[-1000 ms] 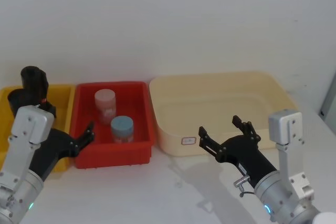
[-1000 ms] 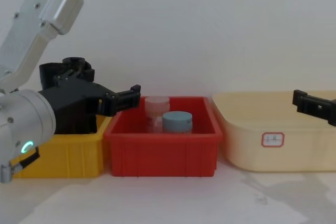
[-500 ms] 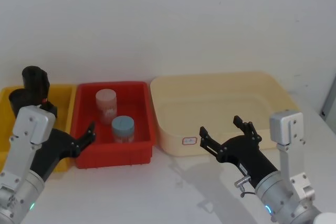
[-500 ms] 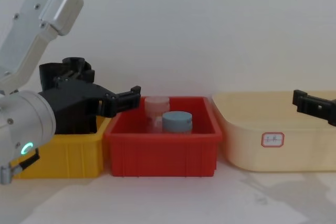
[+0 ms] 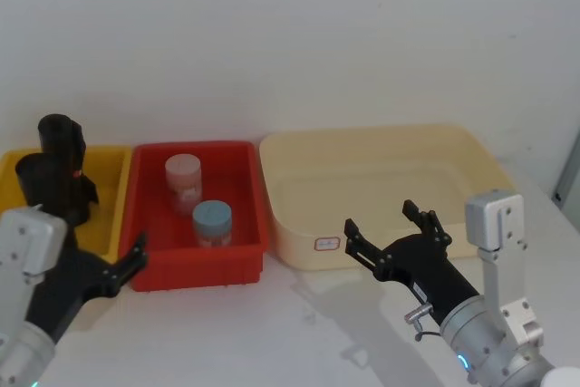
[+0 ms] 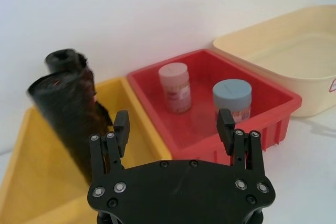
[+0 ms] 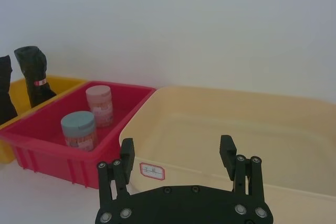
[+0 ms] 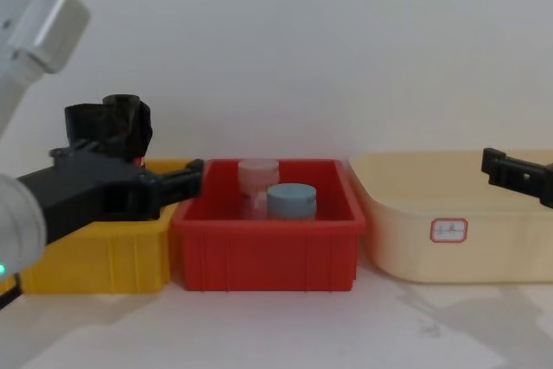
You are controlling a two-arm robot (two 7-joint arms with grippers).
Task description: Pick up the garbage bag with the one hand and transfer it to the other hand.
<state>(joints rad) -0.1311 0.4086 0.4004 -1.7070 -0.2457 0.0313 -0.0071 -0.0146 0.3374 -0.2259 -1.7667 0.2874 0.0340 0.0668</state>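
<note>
Through the left wrist view I see my left pincer (image 6: 174, 124) with its fingers spread wide and nothing between them. The garbage bag (image 6: 60, 111) stands upright in the yellow bin (image 6: 144, 129), just beyond one fingertip and outside the gap. A second black roll (image 6: 65, 61) with a small red mark stands right behind it. Past the gap sits the red bin (image 6: 268, 124), holding a pink-lidded jar (image 6: 175, 85) and a blue-lidded jar (image 6: 232, 98), which stand apart from each other. In the head view the left pincer hangs low in front of the yellow and red bins, and the bag is ahead of it and off to its left, not touching it. My right pincer (image 5: 379, 219) hovers with its fingers apart and empty, just in front of the cream tub (image 5: 290, 233). The bag is far to that pincer's left, with the red bin in between. The right wrist view confirms that those fingers are open, with the tub straight ahead of them and both black rolls well off beyond the red bin. In the chest view the left pincer lies across the front of the yellow bin, one fingertip close to the red bin's near corner. The bag rises behind and above it. The right pincer's tip is level with the tub's rim.
</note>
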